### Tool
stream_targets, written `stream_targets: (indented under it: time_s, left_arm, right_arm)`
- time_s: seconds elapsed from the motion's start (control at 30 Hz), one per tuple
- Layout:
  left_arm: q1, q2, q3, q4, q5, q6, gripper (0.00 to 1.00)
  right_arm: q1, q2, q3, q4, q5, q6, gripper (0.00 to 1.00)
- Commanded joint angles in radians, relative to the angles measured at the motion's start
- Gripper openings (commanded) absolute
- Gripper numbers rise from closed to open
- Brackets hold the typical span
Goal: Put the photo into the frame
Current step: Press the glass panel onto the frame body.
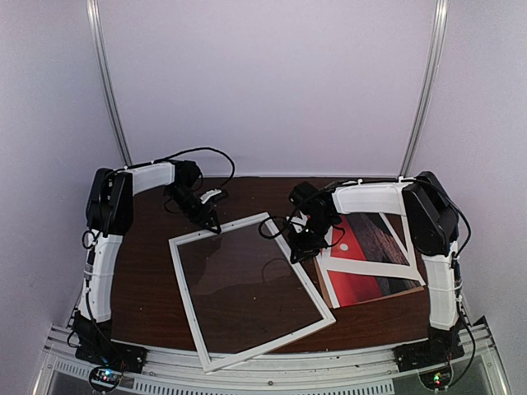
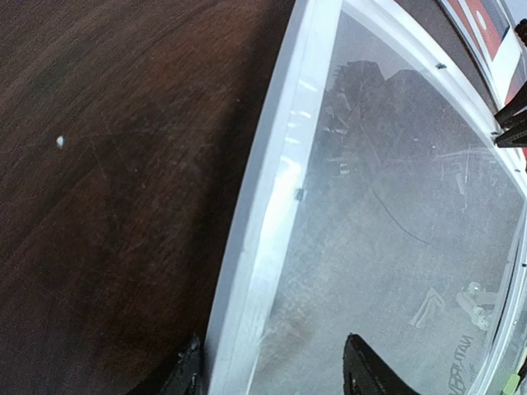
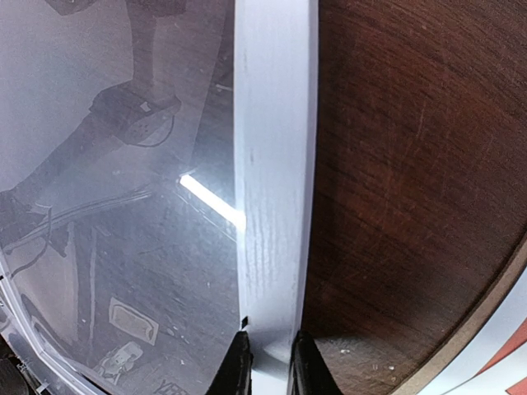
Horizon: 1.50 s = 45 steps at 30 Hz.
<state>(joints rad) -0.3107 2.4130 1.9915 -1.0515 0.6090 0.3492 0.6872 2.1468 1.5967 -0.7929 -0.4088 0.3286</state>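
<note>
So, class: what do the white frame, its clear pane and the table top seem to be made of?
The frame: likely white-painted wood, matt; grain lines show through the paint. The pane: glass or acrylic, glossy; bright reflections, and fine scratches hint at plastic. The table top: dark wood or wood-look laminate; curved grain, light scuffs.

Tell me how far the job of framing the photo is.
Done: nothing yet; the thin white rectangular frame lies flat, empty. In hand: the right gripper is shut on its right rail, the left gripper straddles its far rail, open. Left: the red sunset photo lies aside, a white paper mat across it, and must go in.
</note>
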Motion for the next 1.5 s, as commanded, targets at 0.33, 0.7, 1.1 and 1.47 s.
stream_targets:
  time_s: [0.33, 0.7, 1.1, 1.47]
  left_arm:
    - [-0.034, 0.054, 0.047, -0.042, -0.094, 0.039, 0.32]
    - [-0.034, 0.062, 0.088, -0.047, -0.091, 0.057, 0.14]
    - [-0.027, 0.071, 0.112, -0.089, -0.045, 0.072, 0.0]
    - [0.023, 0.064, 0.148, -0.088, -0.007, 0.023, 0.0]
  right_arm:
    - [0.003, 0.081, -0.056, 0.095, -0.005, 0.032, 0.08]
    - [0.002, 0.083, -0.06, 0.096, -0.005, 0.033, 0.08]
    - [0.003, 0.086, -0.066, 0.105, -0.006, 0.038, 0.08]
    - [0.003, 0.088, -0.074, 0.113, -0.01, 0.044, 0.08]
